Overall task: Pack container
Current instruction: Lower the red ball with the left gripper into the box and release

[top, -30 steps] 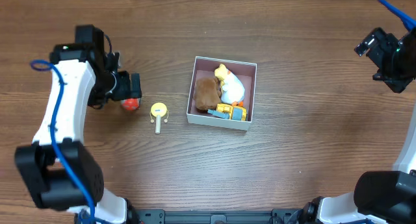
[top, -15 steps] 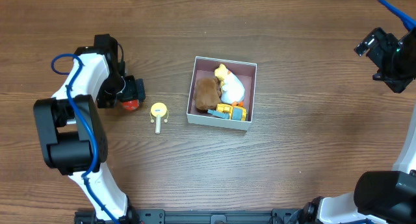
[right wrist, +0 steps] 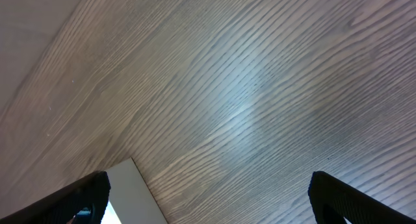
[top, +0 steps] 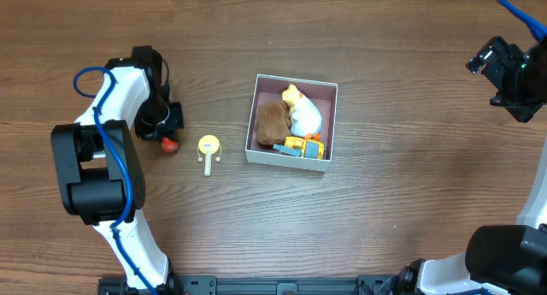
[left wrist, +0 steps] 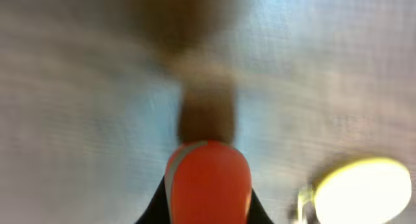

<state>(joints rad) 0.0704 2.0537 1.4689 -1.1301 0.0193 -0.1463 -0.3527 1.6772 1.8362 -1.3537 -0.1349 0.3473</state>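
Square white-walled, pink-lined container [top: 283, 160]: centre of brown wooden table [top: 410, 201]. Left gripper [top: 168, 132]: well left of container, pinching small red-orange rounded toy [left wrist: 208, 182]. Right gripper [right wrist: 208, 185]: far right of container, fingers spread wide.

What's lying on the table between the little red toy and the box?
A small round yellow toy with a pale handle lies on the wood between the red toy and the container, touching neither. The overhead view shows it.

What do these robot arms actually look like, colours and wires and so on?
Left arm: white shells, black joints, a blue cable looping alongside. Right arm: black near its end, another blue cable. The right tool has two black fingers.
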